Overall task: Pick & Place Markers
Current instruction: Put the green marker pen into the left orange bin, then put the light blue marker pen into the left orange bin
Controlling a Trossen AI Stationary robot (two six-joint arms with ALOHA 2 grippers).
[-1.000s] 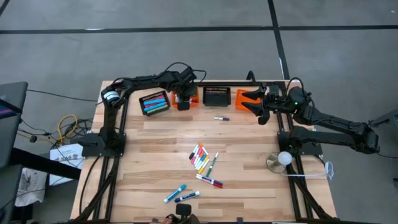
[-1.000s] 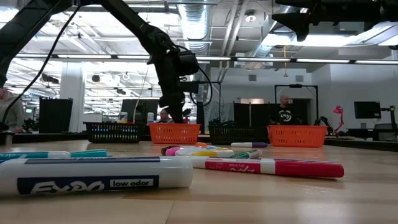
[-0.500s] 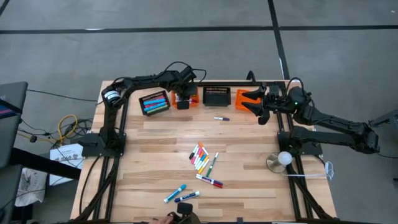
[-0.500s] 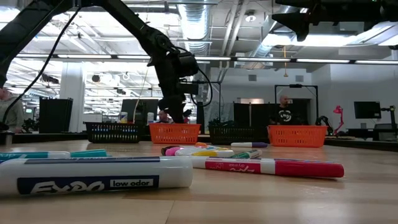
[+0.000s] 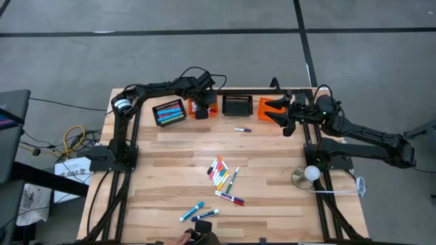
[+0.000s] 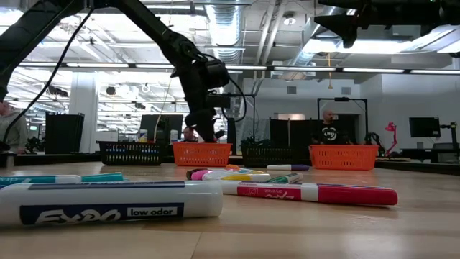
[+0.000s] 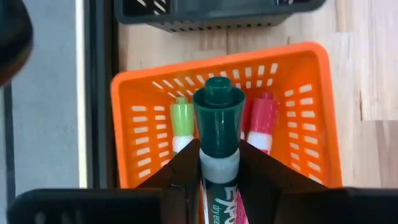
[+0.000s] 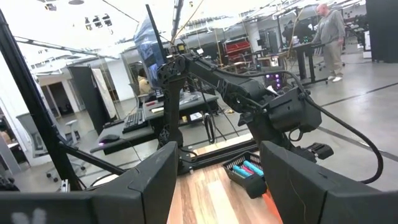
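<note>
the left gripper (image 7: 219,177) hangs over the orange basket (image 7: 311,124) at the far edge of the table (image 5: 272,204), its two fingers clamped on a dark green-capped marker (image 7: 219,130) that points cap-up, away from the basket. a light green marker (image 7: 181,118) and a pink one (image 7: 264,118) already lie inside. seen from above, this gripper (image 5: 200,109) sits between the black basket of blue and pink markers (image 5: 169,112) and an empty-looking black basket (image 5: 237,105).

the right gripper (image 5: 286,117) waits by the far-right orange basket (image 5: 269,109), its fingers spread apart and holding nothing.

most markers are still loose on the table: a cluster (image 5: 221,173) near the middle, a red and purple one (image 5: 230,198) just below it, two blue ones (image 5: 197,211) toward the near edge, and a single one (image 5: 242,129) close to the baskets.

these markers look light, stiff and smooth-barrelled, so they likely roll easily and could slip or twist in a weak pinch. a hold across the middle of the barrel, not just behind the cap as here, seems best to keep one from tilting. in the cluster they lie touching, so picking one from its outer edge should avoid nudging its neighbours.
</note>
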